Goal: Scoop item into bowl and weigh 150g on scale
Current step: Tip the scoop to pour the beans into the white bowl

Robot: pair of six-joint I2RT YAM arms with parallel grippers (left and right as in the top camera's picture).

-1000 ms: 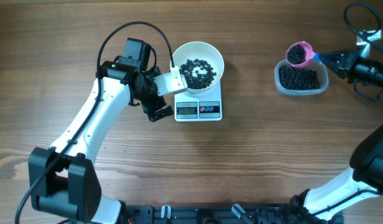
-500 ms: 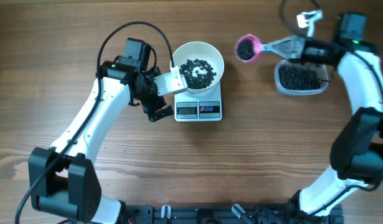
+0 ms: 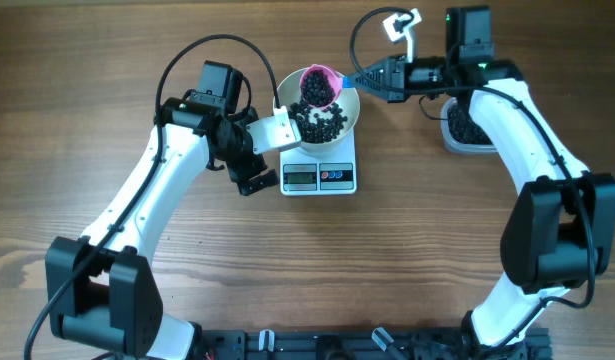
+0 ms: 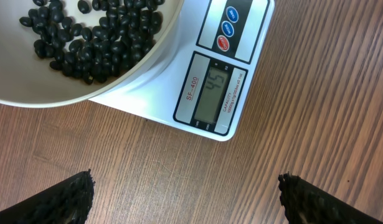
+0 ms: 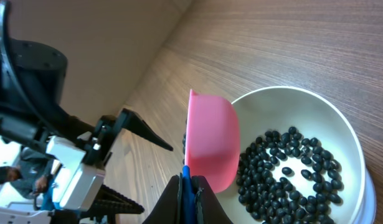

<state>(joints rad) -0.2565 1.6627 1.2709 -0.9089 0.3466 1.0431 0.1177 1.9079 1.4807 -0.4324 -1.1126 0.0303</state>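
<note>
The white bowl (image 3: 353, 112) stands on the white scale (image 3: 337, 177) and holds a layer of black beans (image 3: 329, 122). My right gripper (image 3: 379, 78) is shut on the blue handle of a pink scoop (image 3: 317, 86), which hangs full of beans over the bowl's far rim. From the right wrist, the scoop (image 5: 211, 143) shows tipped over the bowl (image 5: 284, 102) and its beans (image 5: 291, 174), with that gripper (image 5: 190, 186) clamped on the handle. My left gripper (image 3: 262, 155) stands open just left of the scale, empty. The left wrist view has the scale (image 4: 213, 93) reading 45.
A clear plastic tub (image 3: 453, 140) with more beans sits right of the bowl, mostly hidden under my right arm. My left arm (image 3: 167, 190) reaches in from the front left across the wooden table (image 3: 417, 260).
My right arm has swung left, carrying the filled scoop from over the tub to above the bowl. The left arm has not moved.
</note>
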